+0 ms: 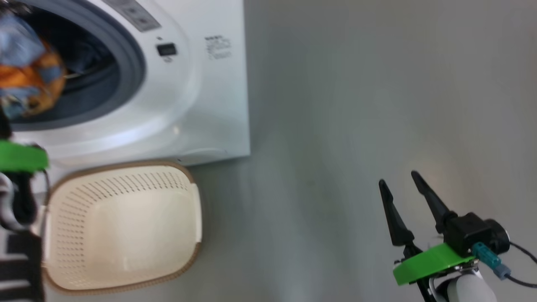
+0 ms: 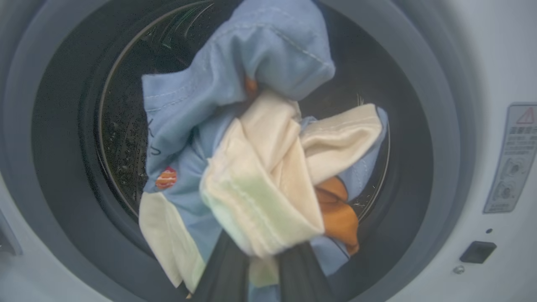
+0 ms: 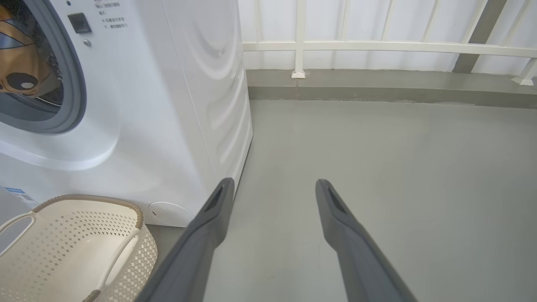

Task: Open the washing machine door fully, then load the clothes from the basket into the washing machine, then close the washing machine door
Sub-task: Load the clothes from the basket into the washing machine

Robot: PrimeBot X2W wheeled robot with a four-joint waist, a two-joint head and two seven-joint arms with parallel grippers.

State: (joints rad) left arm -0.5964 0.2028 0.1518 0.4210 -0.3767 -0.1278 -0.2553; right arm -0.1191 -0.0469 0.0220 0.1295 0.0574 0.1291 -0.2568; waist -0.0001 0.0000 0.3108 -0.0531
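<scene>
Left gripper (image 2: 262, 270): clamped on the clothes (image 2: 235, 138), bundle hanging at the washing machine (image 1: 201, 105) mouth.
Right gripper (image 1: 398, 178): spread wide, holding nothing.
Basket (image 1: 121, 165): bare.
Your move: push deep past the gasket (image 2: 449, 126) before you release.

soft cloth clothes (image 2: 251, 159), perforated plastic basket (image 1: 121, 226).

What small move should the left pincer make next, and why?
Probably ease forward, deeper into the perforated steel drum, before letting go: the left pincer is shut on the light blue and cream cloth bundle, which hangs in front of the drum's mouth.
</scene>
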